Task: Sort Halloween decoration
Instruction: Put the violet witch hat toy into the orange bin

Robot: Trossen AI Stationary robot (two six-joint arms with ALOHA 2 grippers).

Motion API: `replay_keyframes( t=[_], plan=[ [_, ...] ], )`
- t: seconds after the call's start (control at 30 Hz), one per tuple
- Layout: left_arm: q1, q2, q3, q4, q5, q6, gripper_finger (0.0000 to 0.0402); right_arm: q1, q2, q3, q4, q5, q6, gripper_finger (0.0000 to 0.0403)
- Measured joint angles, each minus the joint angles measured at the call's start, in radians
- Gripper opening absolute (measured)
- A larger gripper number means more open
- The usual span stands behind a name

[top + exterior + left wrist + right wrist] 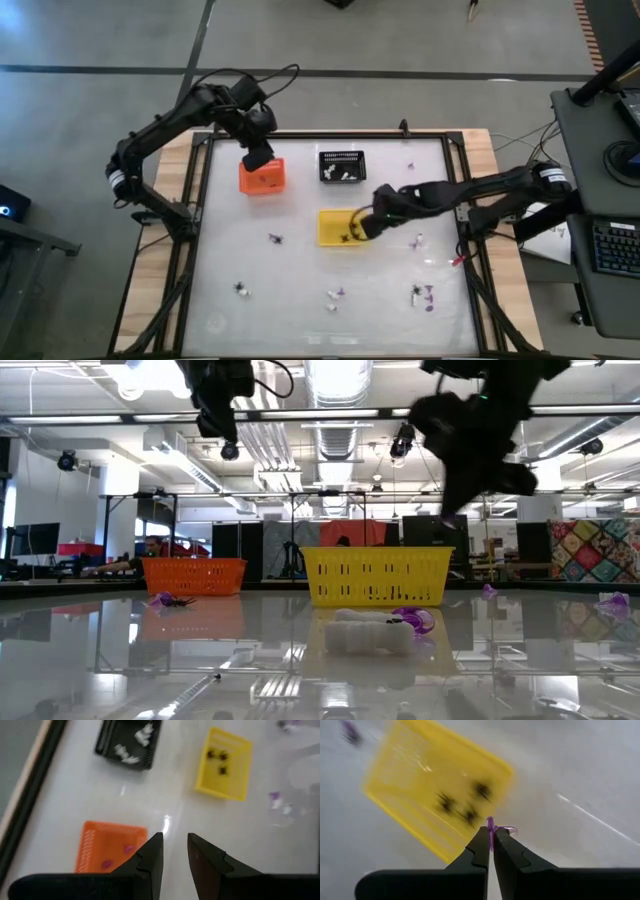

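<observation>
Beside the yellow basket (pixel 437 795), the right gripper (pixel 491 840) pinched a purple piece (pixel 492 826) — the left gripper (pixel 175 851), fingers apart, hung above the orange basket (pixel 107 851).

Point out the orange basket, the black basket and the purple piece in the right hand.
orange basket (pixel 261 177): high view, middle of its floor.
black basket (pixel 341 166): high view, inside, among the white pieces.
purple piece (pixel 490 826): right wrist view, the part sticking out above the shut fingertips.

Baskets: three (pixel 262 176); arms: two (pixel 160 135).
</observation>
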Motion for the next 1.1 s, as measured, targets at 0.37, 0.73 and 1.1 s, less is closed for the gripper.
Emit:
replay_keyframes(
  t=[0.37, 0.73, 1.1],
  plan=[
    [0.003, -0.031, -0.004, -0.083, -0.119, 0.025, 0.0071, -0.132, 0.240, 0.282, 0.082, -0.001, -0.256, 0.0008],
    [0.040, -0.165, -0.117, -0.045, -0.170, 0.024, 0.0071, -0.224, 0.513, 0.587, 0.082, -0.063, -0.397, 0.0009],
    [0.042, -0.342, -0.402, 0.127, -0.169, 0.021, 0.0071, -0.268, 0.739, 0.874, 0.089, -0.133, -0.457, 0.0009]
  ],
)
